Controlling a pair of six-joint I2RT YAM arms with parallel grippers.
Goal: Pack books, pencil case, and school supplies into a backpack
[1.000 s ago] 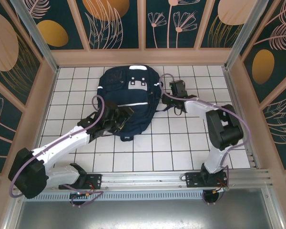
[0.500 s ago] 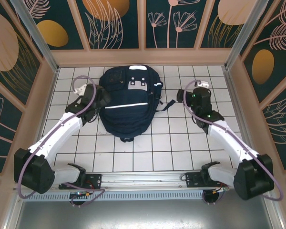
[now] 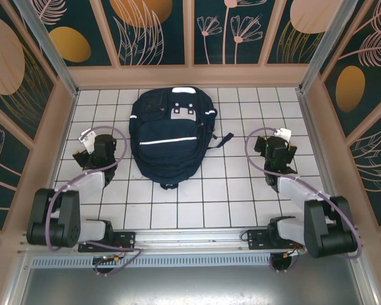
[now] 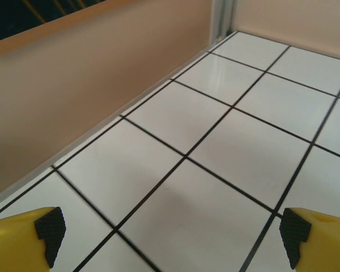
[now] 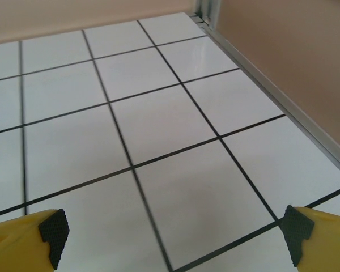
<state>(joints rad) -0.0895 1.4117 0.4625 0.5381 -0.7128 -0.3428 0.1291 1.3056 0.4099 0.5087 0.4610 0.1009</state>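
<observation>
The navy blue backpack (image 3: 170, 136) lies flat at the back centre of the tiled table, white stripes up, a dark strap (image 3: 223, 140) trailing to its right. My left gripper (image 3: 94, 142) sits folded back to the left of it, apart from it; in the left wrist view the left gripper (image 4: 171, 241) is open over bare tile, its yellow fingers (image 4: 22, 241) wide. My right gripper (image 3: 277, 143) rests to the right of the bag, and the right gripper (image 5: 175, 238) is open with nothing between its fingers (image 5: 323, 241). The books, pencil case and school supplies are out of view.
White tiled table (image 3: 228, 190) is enclosed by tan walls (image 3: 44, 152) on the left, back and right. The left wall (image 4: 90, 85) runs close beside my left gripper; the right wall (image 5: 294, 51) stands near my right gripper. A metal rail (image 3: 197, 238) crosses the near edge.
Both arms drew back from the backpack and folded down to either side of it. Both grippers opened wide. The backpack stayed in place.
</observation>
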